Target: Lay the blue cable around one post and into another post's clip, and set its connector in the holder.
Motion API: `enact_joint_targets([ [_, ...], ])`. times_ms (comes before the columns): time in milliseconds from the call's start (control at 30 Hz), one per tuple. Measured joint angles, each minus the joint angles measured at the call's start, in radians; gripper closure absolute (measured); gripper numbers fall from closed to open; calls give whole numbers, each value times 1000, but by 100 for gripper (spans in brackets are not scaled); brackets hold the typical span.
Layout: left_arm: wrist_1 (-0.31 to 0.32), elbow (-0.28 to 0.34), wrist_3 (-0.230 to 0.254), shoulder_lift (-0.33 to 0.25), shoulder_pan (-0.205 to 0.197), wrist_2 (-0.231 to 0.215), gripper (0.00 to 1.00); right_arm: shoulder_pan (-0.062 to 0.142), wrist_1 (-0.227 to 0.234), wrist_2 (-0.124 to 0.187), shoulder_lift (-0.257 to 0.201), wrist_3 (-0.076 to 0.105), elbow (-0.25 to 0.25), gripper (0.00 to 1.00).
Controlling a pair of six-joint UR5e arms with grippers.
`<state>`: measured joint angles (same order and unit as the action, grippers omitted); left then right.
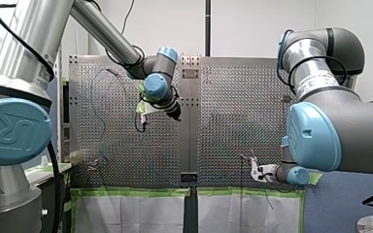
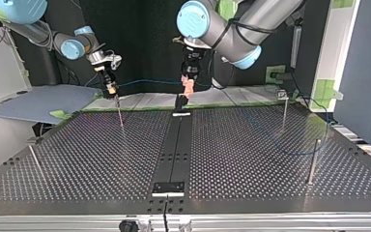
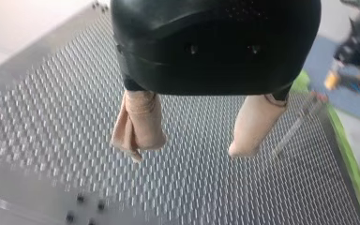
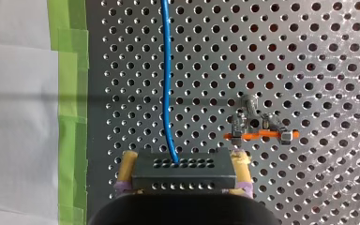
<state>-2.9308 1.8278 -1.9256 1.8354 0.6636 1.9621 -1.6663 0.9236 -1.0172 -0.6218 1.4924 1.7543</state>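
Note:
In the right wrist view my right gripper (image 4: 183, 164), with yellow pads, is shut on the black perforated connector (image 4: 183, 174). The blue cable (image 4: 166, 70) runs straight ahead from it over the perforated plate. A post clip with an orange piece (image 4: 260, 135) stands just beside the connector. In the top view my right gripper (image 2: 110, 89) hovers at the far left edge, and the cable (image 2: 145, 81) trails toward the view's right. My left gripper (image 3: 192, 147) hangs open above the plate, its beige pads (image 3: 138, 124) holding nothing. It is near the centre strip (image 2: 188, 89).
Thin posts stand on the plate in the top view: one under my right gripper (image 2: 120, 113), two at the right (image 2: 284, 113) (image 2: 314, 162), one at the near left (image 2: 35, 162). A small holder block (image 2: 169, 188) sits on the dark centre strip. Green tape (image 4: 68, 117) lines the plate's edge.

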Motion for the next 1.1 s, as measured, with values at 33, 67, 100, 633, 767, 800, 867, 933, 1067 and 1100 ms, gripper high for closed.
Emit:
enact_joint_targets([
  [33,8,-8,-8,8,8,-4,0,0,0,0,0,0,0,100],
  [67,20,-19,-19,19,19,-9,0,0,0,-1,0,-1,0,100],
  [100,27,-27,-27,27,27,-14,0,1,0,-1,0,-2,0,100],
  [633,175,-174,-132,174,174,-33,0,7,-3,-5,0,-5,0,100],
  [767,210,-210,-150,210,210,-8,0,7,-3,-5,0,-5,0,100],
  [800,218,-217,-155,217,217,-1,0,8,-3,-5,0,-6,0,100],
  [867,236,-232,-171,236,236,16,0,8,-3,-5,0,-6,0,100],
  [933,253,-233,-180,253,253,33,0,8,-4,-5,0,-6,0,100],
  [1067,295,-206,-179,295,295,75,0,7,-6,-5,0,-7,0,100],
  [1100,305,-198,-175,304,304,84,0,7,-6,-5,0,-7,0,100],
])
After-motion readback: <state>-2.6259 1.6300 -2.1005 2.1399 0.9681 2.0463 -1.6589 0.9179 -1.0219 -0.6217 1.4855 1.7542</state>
